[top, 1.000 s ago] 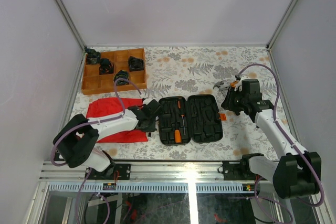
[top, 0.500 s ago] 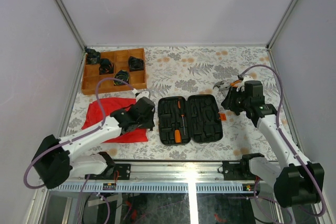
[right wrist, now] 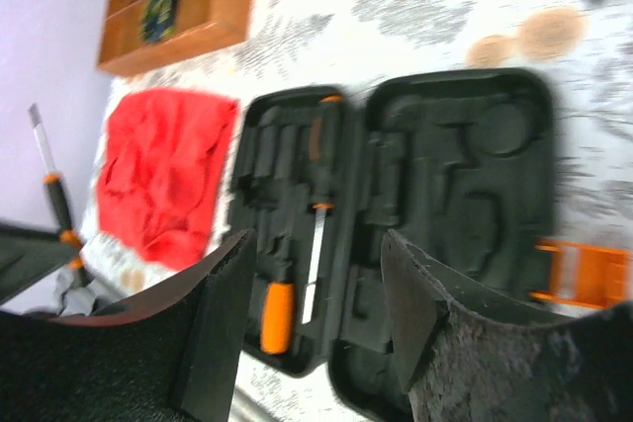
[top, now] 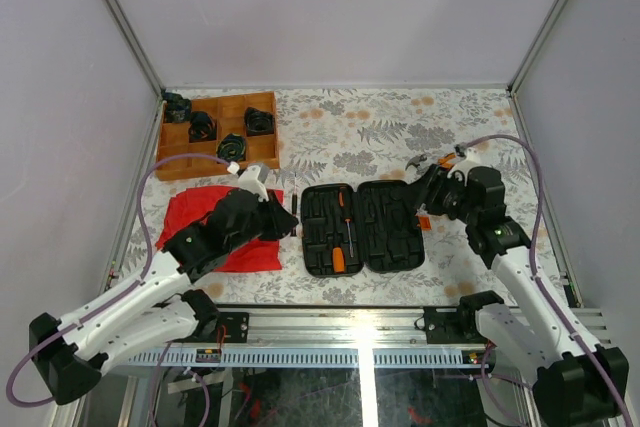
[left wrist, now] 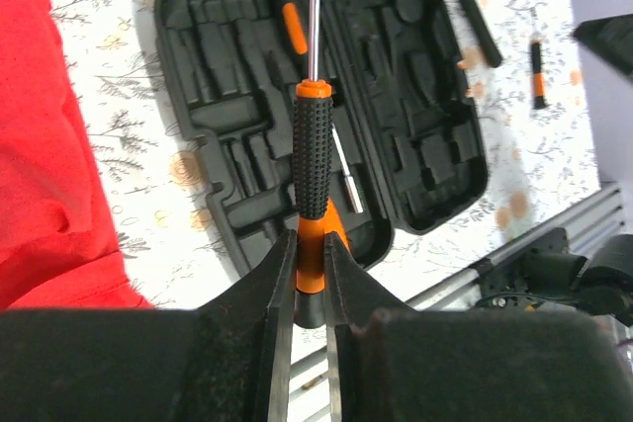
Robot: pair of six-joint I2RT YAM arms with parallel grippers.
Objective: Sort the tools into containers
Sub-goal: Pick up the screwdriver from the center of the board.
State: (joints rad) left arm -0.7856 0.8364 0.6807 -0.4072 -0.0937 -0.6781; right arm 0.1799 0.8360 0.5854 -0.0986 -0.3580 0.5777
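The black tool case (top: 385, 237) lies open on the table. Its left half holds a slim screwdriver (top: 341, 217) and an orange-handled tool (top: 338, 261). My left gripper (top: 284, 220) hovers at the case's left edge, shut on a screwdriver (left wrist: 313, 145) with a ribbed black handle and orange ends, shaft pointing away. In the left wrist view the gripper (left wrist: 309, 239) hangs above the case (left wrist: 415, 126). My right gripper (top: 426, 185) is open and empty over the case's right edge; in its wrist view the gripper (right wrist: 316, 244) looks down on the case (right wrist: 465, 185).
A red cloth (top: 210, 217) lies left of the case, under my left arm. A wooden tray (top: 215, 152) with black parts stands at the back left. Loose tools (left wrist: 477, 12) lie right of the case, near an orange latch (top: 425, 222).
My left arm has lifted off the red cloth and raised the screwdriver by the case's left edge. My right gripper has shifted a little left toward the case and up.
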